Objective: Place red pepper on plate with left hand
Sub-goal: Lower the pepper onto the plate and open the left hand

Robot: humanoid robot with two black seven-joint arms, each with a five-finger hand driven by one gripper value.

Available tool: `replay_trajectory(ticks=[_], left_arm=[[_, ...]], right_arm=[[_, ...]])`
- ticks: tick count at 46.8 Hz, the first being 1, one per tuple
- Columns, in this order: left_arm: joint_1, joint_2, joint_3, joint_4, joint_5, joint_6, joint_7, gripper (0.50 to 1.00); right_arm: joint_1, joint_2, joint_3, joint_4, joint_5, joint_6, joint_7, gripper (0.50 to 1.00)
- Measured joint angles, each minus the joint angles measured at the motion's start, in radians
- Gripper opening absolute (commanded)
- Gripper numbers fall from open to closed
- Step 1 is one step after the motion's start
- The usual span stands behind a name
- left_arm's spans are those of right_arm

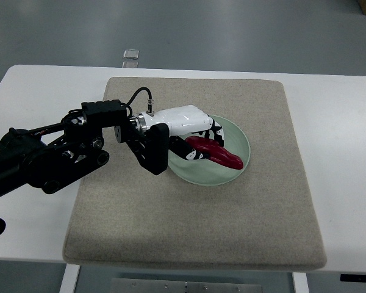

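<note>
A white desk (36, 244) fills most of the view, with a grey-beige felt mat (195, 226) laid square on it and covering the middle, leaving bare white margins at the left and right edges. Beyond the desk's far edge is a smooth grey floor (232, 30), where a small metal bracket (130, 55) shows just past the edge.

A pale green plate (239, 141) sits on the mat, slightly toward the far right part of it. The left hand (192, 137), white with black fingers, reaches over the plate's left rim from a black arm (49, 159) that crosses the mat's left edge. Its fingers are curled around the stem end of a red pepper (216, 154), which lies inside the plate, its tip pointing toward the plate's near right rim.
</note>
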Motion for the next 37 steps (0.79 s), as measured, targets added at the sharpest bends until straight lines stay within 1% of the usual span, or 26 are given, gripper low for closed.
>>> replay_trajectory(ticks=[4, 8, 12, 16, 18, 20, 24, 26, 29, 31, 33, 37], left_arm=[[0.004, 0.000, 0.001, 0.000, 0.000, 0.010, 0.000, 0.500], [0.007, 0.000, 0.003, 0.000, -0.002, 0.044, 0.000, 0.503], [0.008, 0.000, 0.020, 0.000, -0.004, 0.079, 0.000, 0.567], [0.008, 0.000, 0.037, -0.001, -0.007, 0.100, 0.000, 0.662], [0.008, 0.000, 0.041, -0.001, -0.009, 0.105, 0.000, 0.673], [0.009, 0.000, 0.044, -0.002, -0.011, 0.108, 0.000, 0.694], [0.010, 0.000, 0.045, -0.002, -0.015, 0.110, 0.000, 0.709], [0.011, 0.000, 0.046, -0.002, -0.016, 0.111, -0.001, 0.745], [0.016, 0.000, 0.047, -0.002, -0.017, 0.112, -0.001, 0.773], [0.018, -0.001, 0.047, -0.002, -0.017, 0.113, -0.001, 0.776], [0.018, -0.001, 0.047, -0.002, -0.018, 0.114, -0.001, 0.812], [0.021, -0.001, 0.046, -0.003, -0.018, 0.116, -0.001, 0.857]], right_arm=[[0.000, 0.000, 0.000, 0.000, 0.000, 0.000, 0.000, 0.928], [0.000, 0.000, 0.000, 0.000, 0.000, 0.000, 0.000, 0.928], [0.000, 0.000, 0.000, 0.000, 0.000, 0.000, 0.000, 0.928], [0.000, 0.000, 0.000, 0.000, 0.000, 0.000, 0.000, 0.928], [0.000, 0.000, 0.000, 0.000, 0.000, 0.000, 0.000, 0.928], [0.000, 0.000, 0.000, 0.000, 0.000, 0.000, 0.000, 0.928], [0.000, 0.000, 0.000, 0.000, 0.000, 0.000, 0.000, 0.928], [0.000, 0.000, 0.000, 0.000, 0.000, 0.000, 0.000, 0.928], [0.000, 0.000, 0.000, 0.000, 0.000, 0.000, 0.000, 0.928], [0.000, 0.000, 0.000, 0.000, 0.000, 0.000, 0.000, 0.928], [0.000, 0.000, 0.000, 0.000, 0.000, 0.000, 0.000, 0.928], [0.000, 0.000, 0.000, 0.000, 0.000, 0.000, 0.000, 0.928]])
